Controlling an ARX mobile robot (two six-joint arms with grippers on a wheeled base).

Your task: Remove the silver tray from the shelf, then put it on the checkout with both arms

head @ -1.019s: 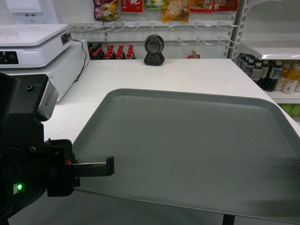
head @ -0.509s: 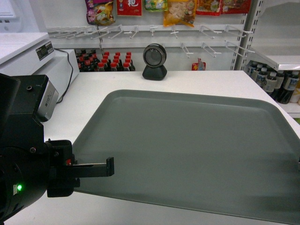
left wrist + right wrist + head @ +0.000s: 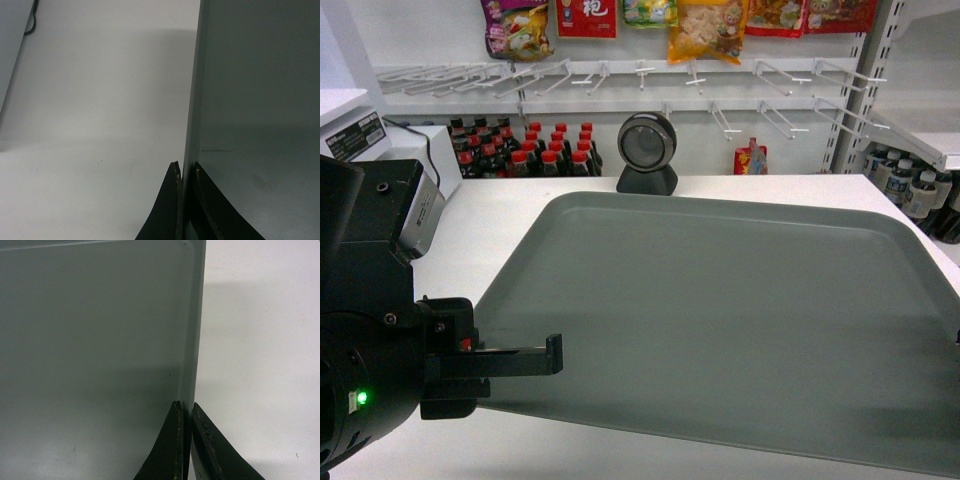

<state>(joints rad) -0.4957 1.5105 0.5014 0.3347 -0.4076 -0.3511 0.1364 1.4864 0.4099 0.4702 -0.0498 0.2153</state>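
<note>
Left gripper: clamped on the left rim of the silver tray; the left wrist view shows the rim pinched between both thin fingers.
Silver tray: held over the checkout, spanning most of the head view, near edge lower than the far edge; whether it touches the counter cannot be told.
Barcode scanner: upright at the back of the checkout, just beyond the tray's far rim.
Right gripper: closed on the tray's right rim in the right wrist view; in the head view it is all but out of frame.
Change: over the last second the scanner, bottles and peg hooks have slid lower and grown larger in the head view, and the register has almost gone, while tray and left gripper keep their places.
Meaning: the base seems to be rolling forward with the tray carried steady; the shelf step looks done, and lowering and letting go remain.
</note>
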